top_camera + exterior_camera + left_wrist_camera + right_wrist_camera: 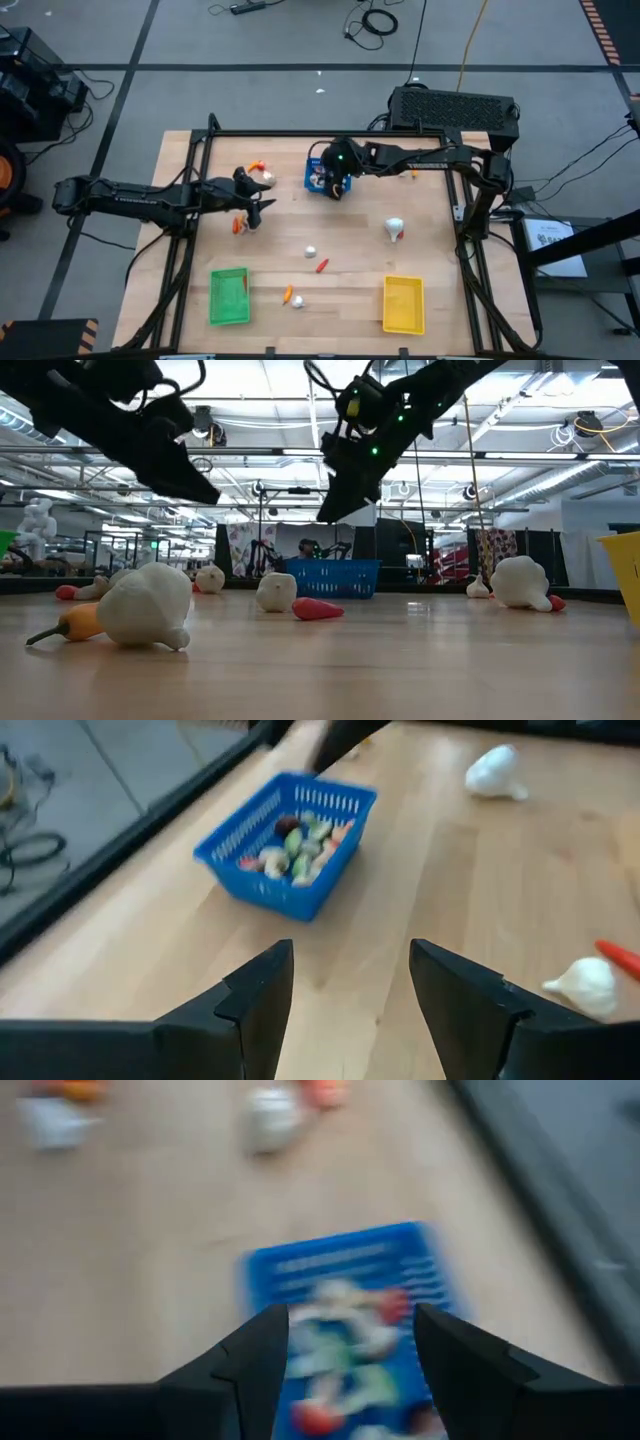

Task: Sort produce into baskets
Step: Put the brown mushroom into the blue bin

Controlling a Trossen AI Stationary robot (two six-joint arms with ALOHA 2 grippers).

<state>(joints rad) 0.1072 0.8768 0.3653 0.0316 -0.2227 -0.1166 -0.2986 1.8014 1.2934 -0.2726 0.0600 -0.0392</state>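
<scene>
The blue basket stands at the table's far middle and holds several small toy vegetables; it also shows in the left wrist view. My right gripper hangs open and empty just above the blue basket. My left gripper is open and empty above the table, left of the basket, and points toward it. Loose produce lies on the table: a white garlic bulb, a small white piece, a red stick, and an orange stick by my left gripper.
The green basket stands at the near left and the yellow basket at the near right. An orange and a white piece lie between them. More pieces lie at the far left. A black frame borders the table.
</scene>
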